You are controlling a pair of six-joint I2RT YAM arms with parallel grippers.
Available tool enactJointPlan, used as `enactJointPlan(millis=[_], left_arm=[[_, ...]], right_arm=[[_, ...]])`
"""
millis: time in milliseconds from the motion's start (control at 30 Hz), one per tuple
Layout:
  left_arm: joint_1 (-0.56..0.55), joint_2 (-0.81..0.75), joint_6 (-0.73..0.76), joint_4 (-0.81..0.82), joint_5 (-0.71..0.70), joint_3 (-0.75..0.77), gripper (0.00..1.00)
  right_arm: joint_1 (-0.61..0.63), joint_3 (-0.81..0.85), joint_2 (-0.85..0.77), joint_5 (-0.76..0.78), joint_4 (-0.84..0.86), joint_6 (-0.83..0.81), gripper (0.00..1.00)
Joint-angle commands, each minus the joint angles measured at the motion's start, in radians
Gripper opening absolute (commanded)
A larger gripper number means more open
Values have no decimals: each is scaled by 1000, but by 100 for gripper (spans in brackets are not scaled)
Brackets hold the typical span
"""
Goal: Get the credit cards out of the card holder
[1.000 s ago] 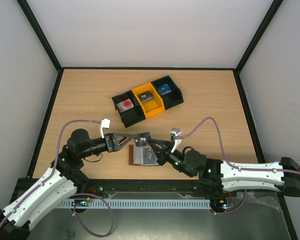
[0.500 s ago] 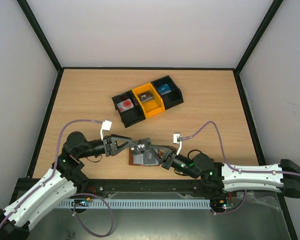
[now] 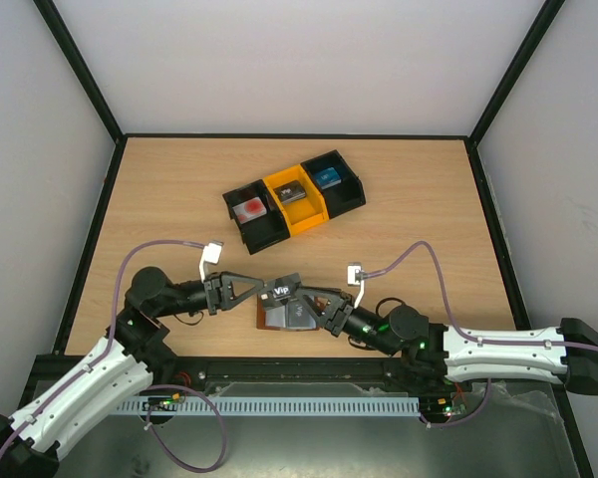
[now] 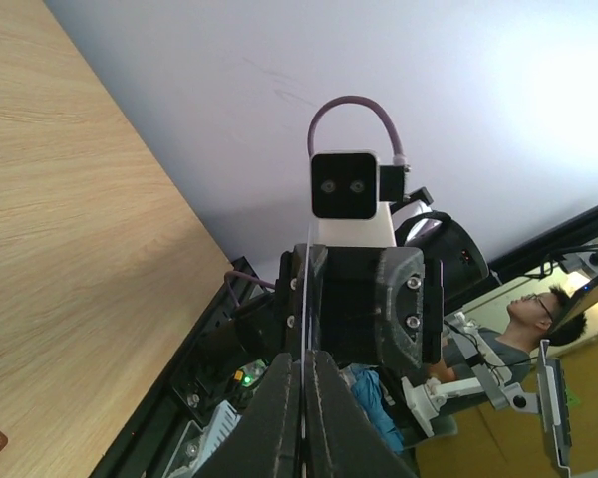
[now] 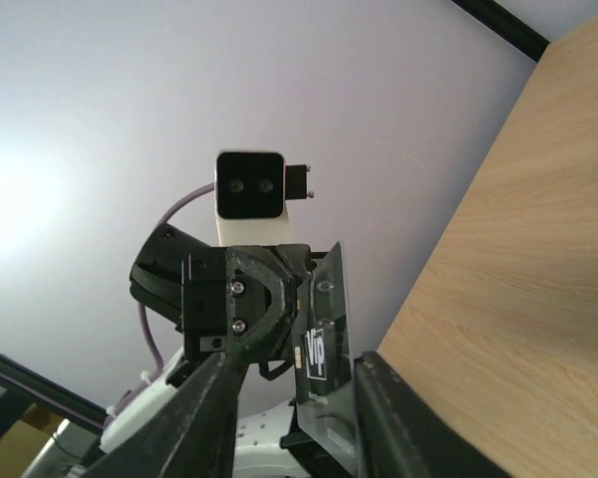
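The dark grey credit card [image 3: 282, 290] with a white "Vip" mark hangs high above the open brown card holder [image 3: 287, 316], which lies on the table with its pale sleeves up. My left gripper [image 3: 268, 292] is shut on the card's left edge. In the left wrist view the card [image 4: 306, 289] shows edge-on between the closed fingers of the left gripper [image 4: 303, 398]. My right gripper [image 3: 306, 302] is open at the card's right side. In the right wrist view the card [image 5: 321, 344] stands between the spread fingers of the right gripper [image 5: 294, 403].
A row of three small bins stands further back: black [image 3: 251, 214], orange [image 3: 294, 197], black [image 3: 334, 182]. Each holds a small flat item, one red, one dark, one blue. The table's near edge and both arm bases lie just in front of the holder.
The left gripper has closed on the grey card. The right gripper, shut on it a second ago, has opened. Both arms and the card rose slightly.
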Motion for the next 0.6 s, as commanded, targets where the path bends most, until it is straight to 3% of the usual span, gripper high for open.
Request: enactJointPlan(millis=[0, 200, 300, 567], left_arm=[[-2, -20, 6, 4, -19, -16, 3], [-1, -33, 6, -45, -105, 7, 3], [-2, -51, -81, 80, -148, -55, 3], [-3, -25, -137, 166, -195, -91, 3]], right_arm=[[0, 14, -25, 46, -16, 7, 37], [0, -5, -24, 93, -22, 59, 45], [-1, -18, 24, 100, 66, 78, 46], [0, 81, 214, 99, 200, 76, 30]])
